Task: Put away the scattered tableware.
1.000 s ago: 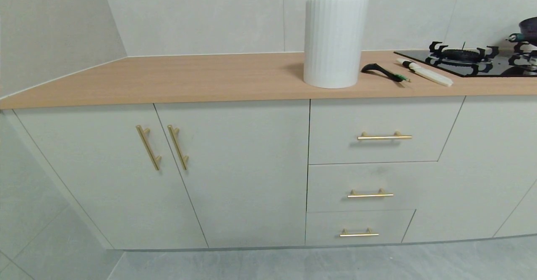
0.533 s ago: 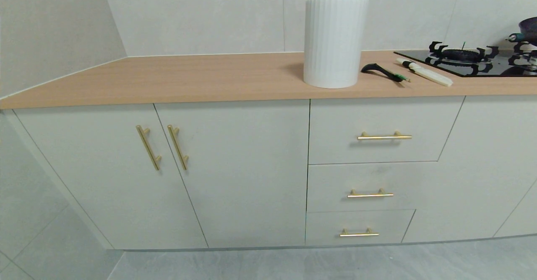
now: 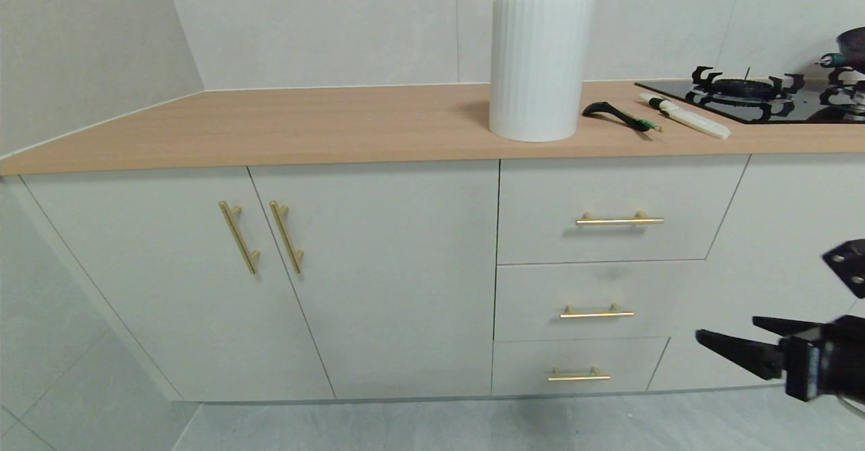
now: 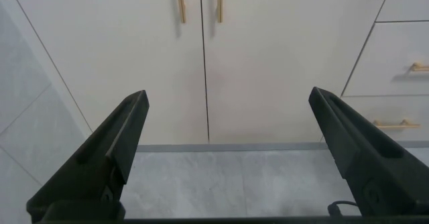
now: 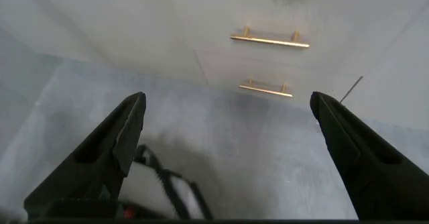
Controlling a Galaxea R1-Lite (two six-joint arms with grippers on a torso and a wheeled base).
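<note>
Wooden countertop [image 3: 304, 126]: black utensil [image 3: 618, 115] and white utensil [image 3: 686, 117] lie near its front edge beside a canister [image 3: 538, 65]; left gripper [image 4: 228, 106] and right gripper [image 3: 728, 330] spread wide.

No legible text or labels

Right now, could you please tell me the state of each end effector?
Left end effector: open, holding nothing.
Right end effector: open, holding nothing.
</note>
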